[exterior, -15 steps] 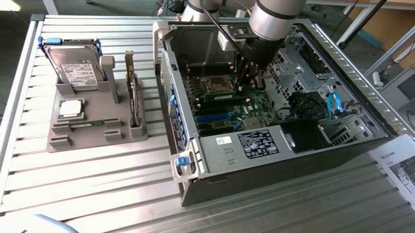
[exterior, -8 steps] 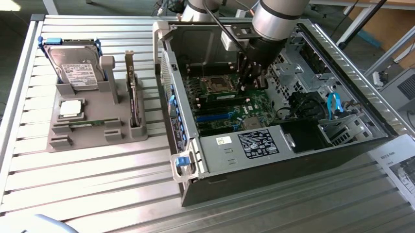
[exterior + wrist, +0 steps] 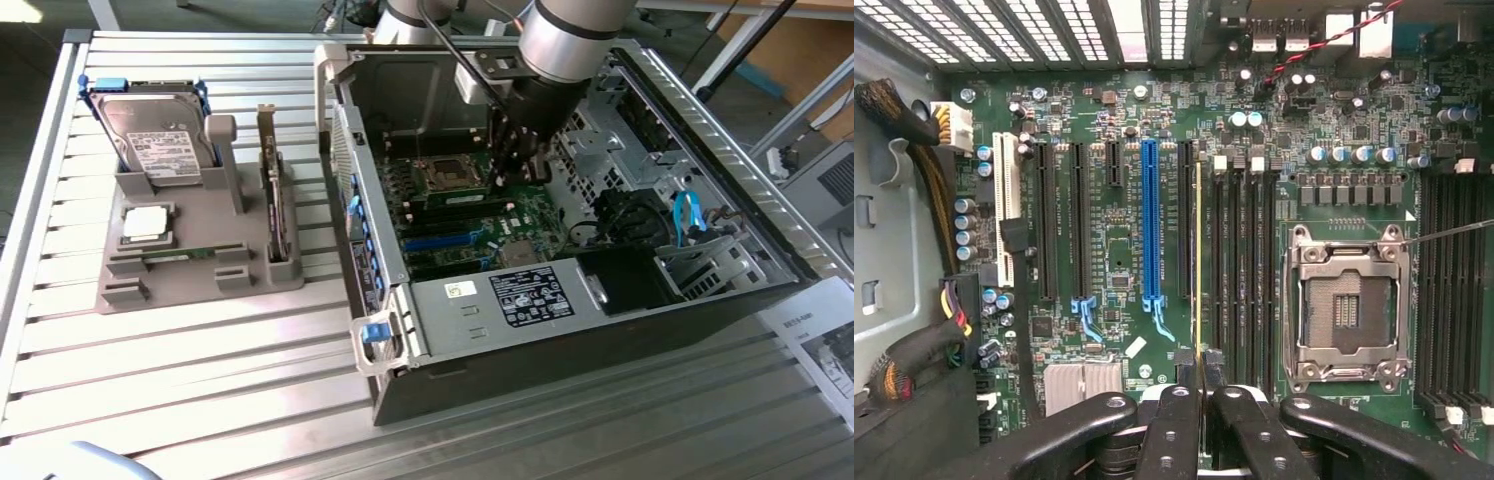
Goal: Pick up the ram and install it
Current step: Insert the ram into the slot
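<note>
My gripper (image 3: 518, 172) reaches down into the open computer case (image 3: 400, 330), over the motherboard (image 3: 494, 225). In the wrist view its two black fingers (image 3: 1176, 420) are shut on the ram (image 3: 1199, 260). The ram is seen edge-on as a thin yellow-green line. It stands upright over the black memory slots (image 3: 1239, 270), between the blue card slot (image 3: 1149, 220) and the open processor socket (image 3: 1344, 310). I cannot tell whether its lower edge touches a slot. A second thin green stick (image 3: 174, 253) lies in the grey fixture (image 3: 127, 290) at the exterior view's left.
The fixture also holds a hard drive (image 3: 154, 135), a silver-topped processor chip (image 3: 144, 222) and an upright expansion card (image 3: 274, 195). Inside the case are drive cages, blue cables (image 3: 687, 215) and a bundle of black wires (image 3: 899, 115). More memory slots (image 3: 1454, 290) lie beyond the socket.
</note>
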Motion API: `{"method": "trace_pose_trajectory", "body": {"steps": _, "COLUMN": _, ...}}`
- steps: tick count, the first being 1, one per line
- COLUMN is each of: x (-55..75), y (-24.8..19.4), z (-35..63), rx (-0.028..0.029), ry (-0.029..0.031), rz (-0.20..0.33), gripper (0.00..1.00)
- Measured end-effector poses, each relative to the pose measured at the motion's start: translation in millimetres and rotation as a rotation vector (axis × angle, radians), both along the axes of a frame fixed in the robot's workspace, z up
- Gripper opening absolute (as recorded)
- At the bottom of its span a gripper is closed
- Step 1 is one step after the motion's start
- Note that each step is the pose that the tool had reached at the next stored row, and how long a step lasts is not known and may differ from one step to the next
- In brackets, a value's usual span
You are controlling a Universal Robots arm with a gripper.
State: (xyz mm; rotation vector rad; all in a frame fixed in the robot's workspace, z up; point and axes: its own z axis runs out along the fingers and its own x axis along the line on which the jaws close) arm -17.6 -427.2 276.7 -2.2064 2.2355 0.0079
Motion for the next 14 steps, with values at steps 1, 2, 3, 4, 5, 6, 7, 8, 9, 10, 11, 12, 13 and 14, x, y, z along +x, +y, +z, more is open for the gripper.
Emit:
{"method": "trace_pose_trajectory", "body": {"steps": 1, "x": 0.0, "y": 0.5, "z": -0.1, "rx": 0.0001, "ry": 0.0000, "rz": 0.000, "gripper": 0.12}}
{"method": "trace_pose_trajectory", "body": {"steps": 2, "x": 0.0, "y": 0.9, "z": 0.0, "rx": 0.0000, "ry": 0.0000, "rz": 0.000, "gripper": 0.12}}
{"method": "trace_pose_trajectory", "body": {"steps": 3, "x": 0.0, "y": 1.5, "z": -0.1, "rx": 0.0000, "ry": 0.0000, "rz": 0.000, "gripper": 0.12}}
{"method": "trace_pose_trajectory", "body": {"steps": 4, "x": 0.0, "y": 2.0, "z": -0.1, "rx": 0.0001, "ry": 0.0000, "rz": 0.000, "gripper": 0.12}}
{"method": "trace_pose_trajectory", "body": {"steps": 5, "x": 0.0, "y": 2.7, "z": -0.1, "rx": 0.0001, "ry": 0.0000, "rz": 0.000, "gripper": 0.12}}
{"method": "trace_pose_trajectory", "body": {"steps": 6, "x": 0.0, "y": 3.4, "z": -0.1, "rx": 0.0001, "ry": 0.0000, "rz": 0.000, "gripper": 0.12}}
{"method": "trace_pose_trajectory", "body": {"steps": 7, "x": 0.0, "y": 4.2, "z": -0.2, "rx": 0.0000, "ry": 0.0000, "rz": 0.000, "gripper": 0.12}}
{"method": "trace_pose_trajectory", "body": {"steps": 8, "x": 0.0, "y": 4.8, "z": -0.3, "rx": 0.0002, "ry": 0.0000, "rz": 0.000, "gripper": 0.12}}
{"method": "trace_pose_trajectory", "body": {"steps": 9, "x": 0.0, "y": 5.4, "z": -0.4, "rx": 0.0001, "ry": 0.0000, "rz": 0.000, "gripper": 0.12}}
{"method": "trace_pose_trajectory", "body": {"steps": 10, "x": 0.0, "y": 5.9, "z": -0.5, "rx": 0.0001, "ry": 0.0000, "rz": 0.000, "gripper": 0.12}}
{"method": "trace_pose_trajectory", "body": {"steps": 11, "x": 0.0, "y": 6.5, "z": -0.6, "rx": 0.0001, "ry": 0.0000, "rz": 0.000, "gripper": 0.12}}
{"method": "trace_pose_trajectory", "body": {"steps": 12, "x": 0.0, "y": 7.0, "z": -0.7, "rx": 0.0000, "ry": 0.0000, "rz": 0.000, "gripper": 0.12}}
{"method": "trace_pose_trajectory", "body": {"steps": 13, "x": 0.0, "y": 7.5, "z": -0.9, "rx": 0.0001, "ry": 0.0000, "rz": 0.000, "gripper": 0.12}}
{"method": "trace_pose_trajectory", "body": {"steps": 14, "x": 0.0, "y": 7.7, "z": -1.1, "rx": 0.0002, "ry": 0.0000, "rz": 0.000, "gripper": 0.12}}
